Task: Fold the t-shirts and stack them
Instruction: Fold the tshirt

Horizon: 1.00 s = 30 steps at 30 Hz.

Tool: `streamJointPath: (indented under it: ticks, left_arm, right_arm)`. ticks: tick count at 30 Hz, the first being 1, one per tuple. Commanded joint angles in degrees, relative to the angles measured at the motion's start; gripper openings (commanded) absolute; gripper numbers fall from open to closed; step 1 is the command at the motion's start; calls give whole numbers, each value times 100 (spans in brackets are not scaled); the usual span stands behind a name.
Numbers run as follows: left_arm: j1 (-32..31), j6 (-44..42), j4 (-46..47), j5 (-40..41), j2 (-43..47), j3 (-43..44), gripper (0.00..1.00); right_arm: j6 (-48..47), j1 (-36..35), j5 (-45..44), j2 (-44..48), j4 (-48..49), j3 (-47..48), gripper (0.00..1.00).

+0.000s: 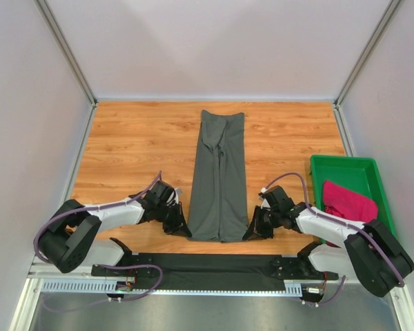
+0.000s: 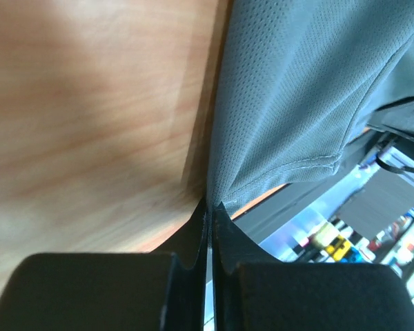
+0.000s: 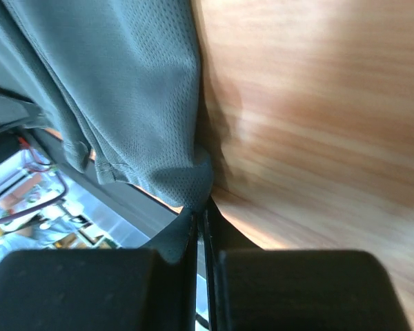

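Observation:
A dark grey t-shirt (image 1: 219, 179) lies folded into a long narrow strip down the middle of the wooden table. My left gripper (image 1: 182, 227) is shut on its near left corner, and the mesh cloth (image 2: 297, 103) runs up from between the pinched fingertips. My right gripper (image 1: 254, 230) is shut on the near right corner, where grey cloth (image 3: 138, 89) bunches at the tips. A magenta-pink t-shirt (image 1: 346, 201) lies crumpled in the green tray (image 1: 345, 167) at the right.
The green tray stands by the right wall, just beyond my right arm. White walls with metal posts close in the table on three sides. A black strip (image 1: 207, 265) runs along the near edge between the arm bases.

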<state>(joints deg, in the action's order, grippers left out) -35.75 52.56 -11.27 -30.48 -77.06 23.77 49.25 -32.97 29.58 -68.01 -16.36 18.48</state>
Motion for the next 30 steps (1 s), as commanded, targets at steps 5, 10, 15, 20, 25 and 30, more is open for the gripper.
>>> streamJointPath:
  ticks: [5,10,15,20,25,30]
  left_arm:
    - [-12,80,-1280,1140,578,952,0]
    - [498,-332,-1756,1352,-203,2751,0]
    - [1130,-632,-1887,729,-1861,4247,0]
    - [1360,-852,-2222,499,-3051,5760,0]
    - [1562,-826,-2222,306,-3684,6480,0]
    - [1720,-870,-2362,174,-4185,7027,0]
  right_arm:
    - [-715,237,-603,289,-1387,1198,0]
    - [-1496,791,-612,-868,-1949,2676,0]
    - [-1928,1407,-331,-2188,-2292,4352,0]
    - [-2209,1723,-76,-3479,-2495,5620,0]
    - [-2280,1847,214,-4299,-2793,6676,0]
    - [-2324,1935,416,-4818,-2952,7336,0]
